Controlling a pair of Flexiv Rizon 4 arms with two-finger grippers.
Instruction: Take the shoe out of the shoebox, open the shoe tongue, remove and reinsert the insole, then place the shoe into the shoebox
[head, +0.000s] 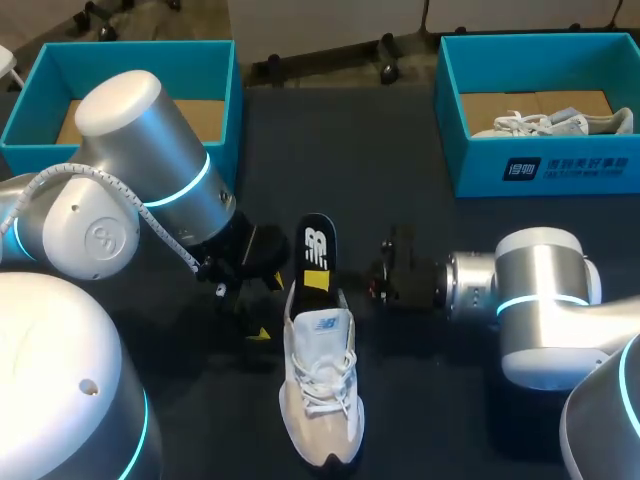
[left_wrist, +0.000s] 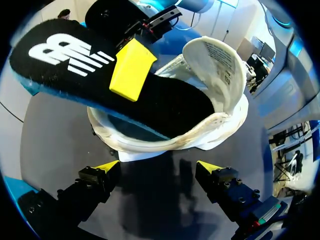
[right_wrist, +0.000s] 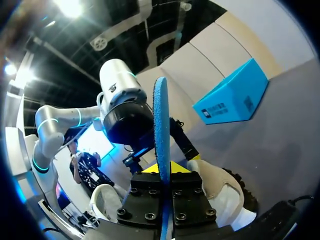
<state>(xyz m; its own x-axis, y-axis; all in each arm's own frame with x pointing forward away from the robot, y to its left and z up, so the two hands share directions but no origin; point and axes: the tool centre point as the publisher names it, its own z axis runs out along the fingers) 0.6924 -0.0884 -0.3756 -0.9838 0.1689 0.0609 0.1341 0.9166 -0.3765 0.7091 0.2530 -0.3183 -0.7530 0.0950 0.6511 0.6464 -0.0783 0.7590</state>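
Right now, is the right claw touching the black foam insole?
Touching. The right wrist view shows the right claw clamped from both sides on the black foam insole, seen edge-on.

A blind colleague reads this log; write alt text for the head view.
The right gripper holds a black insole sticking out of a white shoe on the dark table, while the left gripper sits open beside the shoe's heel. Two blue boxes stand at the far corners; the right box holds a second shoe.

Dark table (head: 420, 400); spare pale shoe (head: 560, 124) near its far right corner.
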